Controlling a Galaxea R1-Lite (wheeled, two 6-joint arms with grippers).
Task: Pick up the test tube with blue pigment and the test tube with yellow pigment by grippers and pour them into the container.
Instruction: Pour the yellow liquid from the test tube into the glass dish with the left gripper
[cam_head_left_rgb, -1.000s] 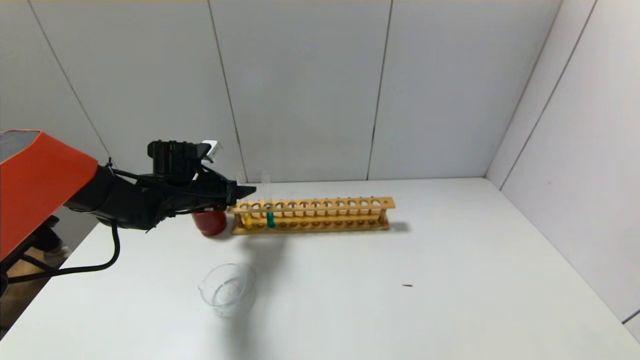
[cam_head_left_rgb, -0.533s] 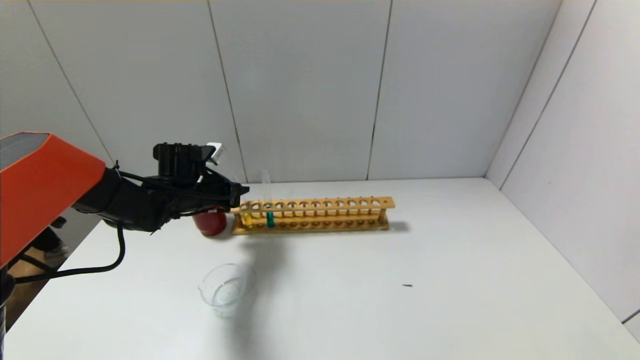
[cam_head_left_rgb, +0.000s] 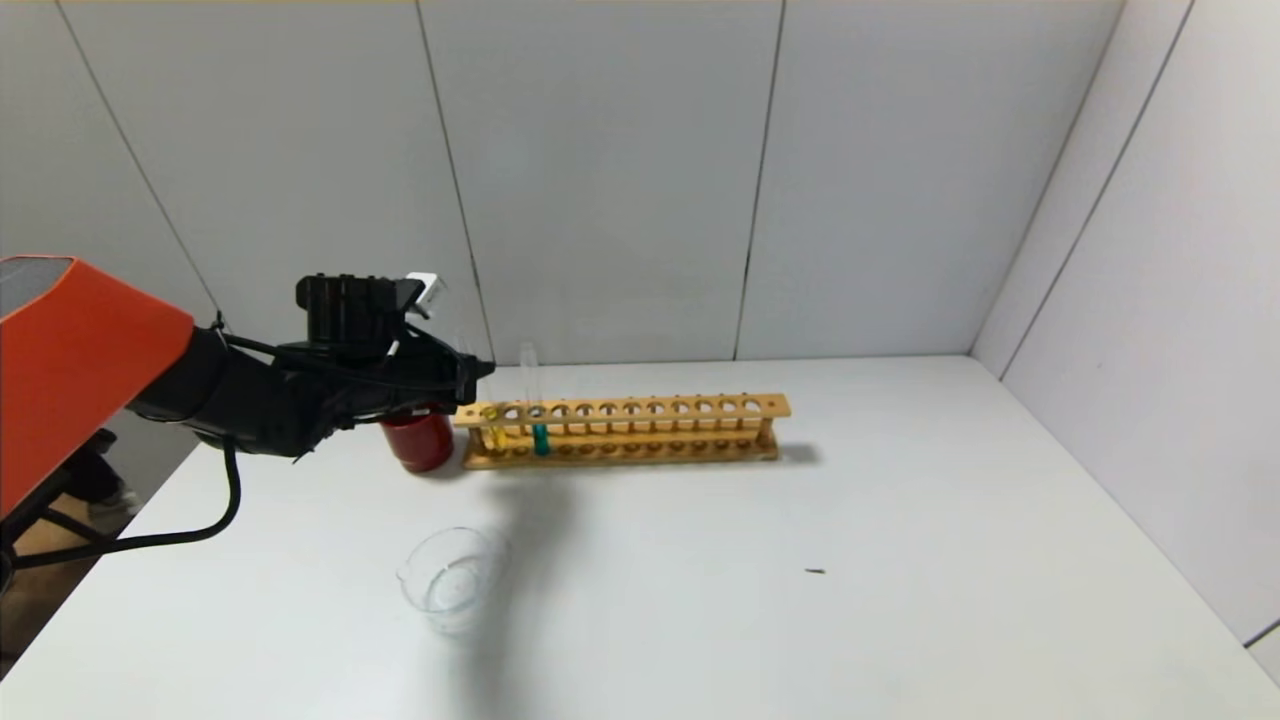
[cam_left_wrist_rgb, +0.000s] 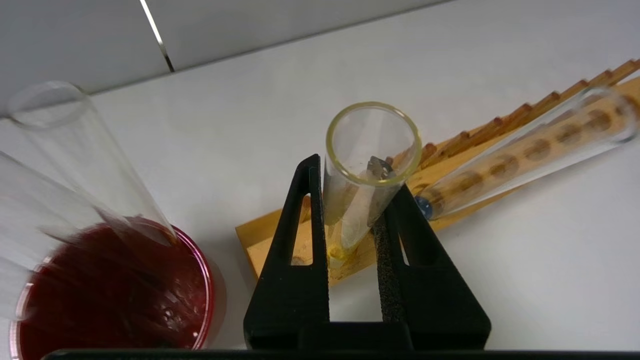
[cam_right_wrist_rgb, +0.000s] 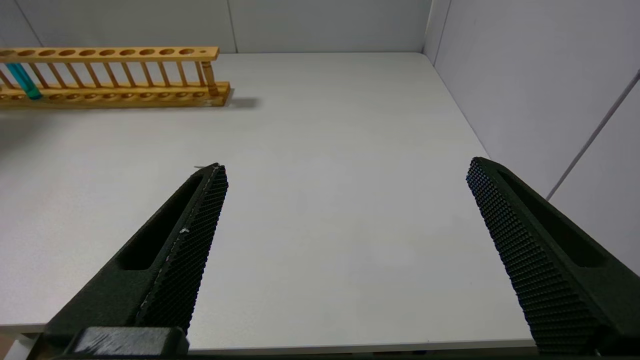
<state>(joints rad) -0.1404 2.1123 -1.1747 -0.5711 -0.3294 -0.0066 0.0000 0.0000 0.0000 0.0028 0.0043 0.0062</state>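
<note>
My left gripper (cam_head_left_rgb: 482, 370) (cam_left_wrist_rgb: 347, 165) is shut on the test tube with yellow pigment (cam_left_wrist_rgb: 357, 200), near its open top. The tube leans left at the left end of the wooden rack (cam_head_left_rgb: 650, 410), and its yellow bottom (cam_head_left_rgb: 491, 425) is still at the rack. The test tube with blue pigment (cam_head_left_rgb: 540, 436) (cam_left_wrist_rgb: 525, 152) (cam_right_wrist_rgb: 23, 81) stands in the rack two holes to the right. The container (cam_head_left_rgb: 452, 578), a clear glass dish, sits on the table in front of the rack. My right gripper (cam_right_wrist_rgb: 345, 167) is open and empty over the near right of the table, out of the head view.
A dark red cup (cam_head_left_rgb: 420, 441) (cam_left_wrist_rgb: 105, 292) stands just left of the rack and holds colourless clear tubes (cam_left_wrist_rgb: 75, 145). The rack (cam_right_wrist_rgb: 115, 92) has several empty holes. Walls close the table at the back and right. A small dark speck (cam_head_left_rgb: 815, 571) lies on the table.
My left gripper has closed but barely moved. The top of the yellow tube has moved left. The blue tube and the container have not moved.
</note>
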